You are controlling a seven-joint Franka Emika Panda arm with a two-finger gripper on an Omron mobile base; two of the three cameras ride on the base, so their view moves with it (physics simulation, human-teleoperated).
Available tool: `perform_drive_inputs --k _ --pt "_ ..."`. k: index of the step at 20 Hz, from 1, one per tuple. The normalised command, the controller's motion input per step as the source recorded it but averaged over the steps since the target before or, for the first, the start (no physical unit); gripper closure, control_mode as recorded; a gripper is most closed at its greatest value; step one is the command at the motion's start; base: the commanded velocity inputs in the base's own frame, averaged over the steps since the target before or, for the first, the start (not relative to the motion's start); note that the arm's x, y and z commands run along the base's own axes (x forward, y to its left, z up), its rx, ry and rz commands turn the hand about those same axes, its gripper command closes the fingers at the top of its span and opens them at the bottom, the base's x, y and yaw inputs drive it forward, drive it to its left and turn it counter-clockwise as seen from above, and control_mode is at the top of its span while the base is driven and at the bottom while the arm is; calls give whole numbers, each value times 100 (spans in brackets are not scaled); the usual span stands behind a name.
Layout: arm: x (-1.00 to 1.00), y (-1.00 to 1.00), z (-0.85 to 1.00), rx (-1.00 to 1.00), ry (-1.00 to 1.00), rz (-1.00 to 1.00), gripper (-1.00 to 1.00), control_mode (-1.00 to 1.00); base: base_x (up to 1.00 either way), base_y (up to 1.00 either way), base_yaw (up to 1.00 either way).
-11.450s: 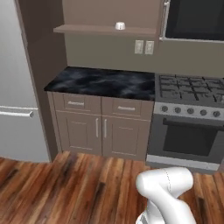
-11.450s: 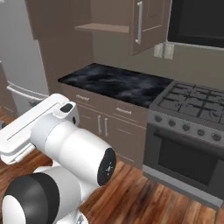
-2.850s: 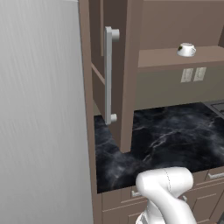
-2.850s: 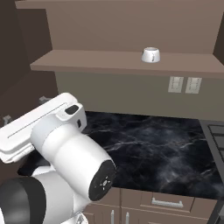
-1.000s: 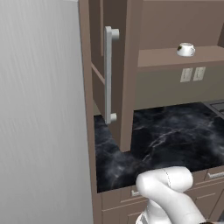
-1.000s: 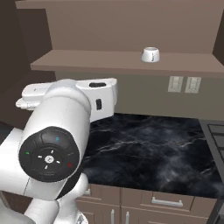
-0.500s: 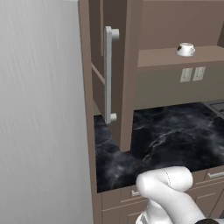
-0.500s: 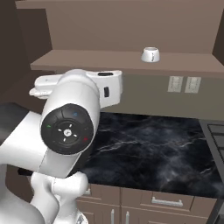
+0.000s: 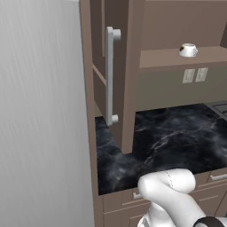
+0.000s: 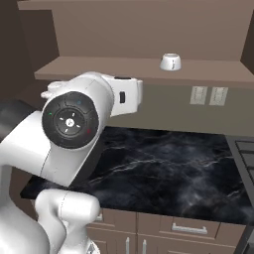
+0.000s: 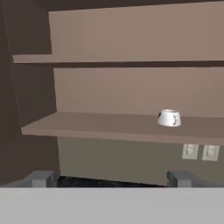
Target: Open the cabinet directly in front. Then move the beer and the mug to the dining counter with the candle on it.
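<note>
The cabinet stands open; its brown door (image 9: 128, 75) with a long silver bar handle (image 9: 109, 75) juts out toward me at the left. On its lower shelf (image 10: 99, 68) sits the white mug (image 10: 170, 62), right of centre (image 9: 188, 50). In the hand view the mug (image 11: 169, 118) is ahead and slightly right, well beyond my gripper (image 11: 111, 179), whose fingertips (image 11: 41, 178) stand wide apart, open and holding nothing. The upper shelf (image 11: 109, 61) is bare where it shows. The beer, the dining counter and the candle are out of view.
A black marble worktop (image 10: 163, 168) lies under the cabinet, over brown drawers (image 10: 188, 228). Two wall outlets (image 10: 208, 95) sit below the shelf. A stove edge (image 10: 245, 149) is at the right, and a tall grey fridge side (image 9: 40, 111) walls off the left.
Over the last second my arm has turned in the right base view, its round joint swinging to face the camera and the hand levelling toward the shelf. Mug and door have not moved.
</note>
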Motion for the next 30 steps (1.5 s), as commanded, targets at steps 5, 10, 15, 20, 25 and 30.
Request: perform_drive_inputs --k 5,10,15,20,25,30 --pt "9 -16 0 0 17 -10 -100 -100 0 0 0" --pt "18 -3 0 0 8 -5 -100 -100 0 0 0" --pt "13 0 0 0 1 -2 -100 -100 0 0 0" --pt "6 -1 0 0 2 -2 -100 -100 0 0 0" --pt "5 -4 0 0 2 0 -100 -100 0 0 0" --pt "4 -1 0 0 5 0 -100 -100 0 0 0"
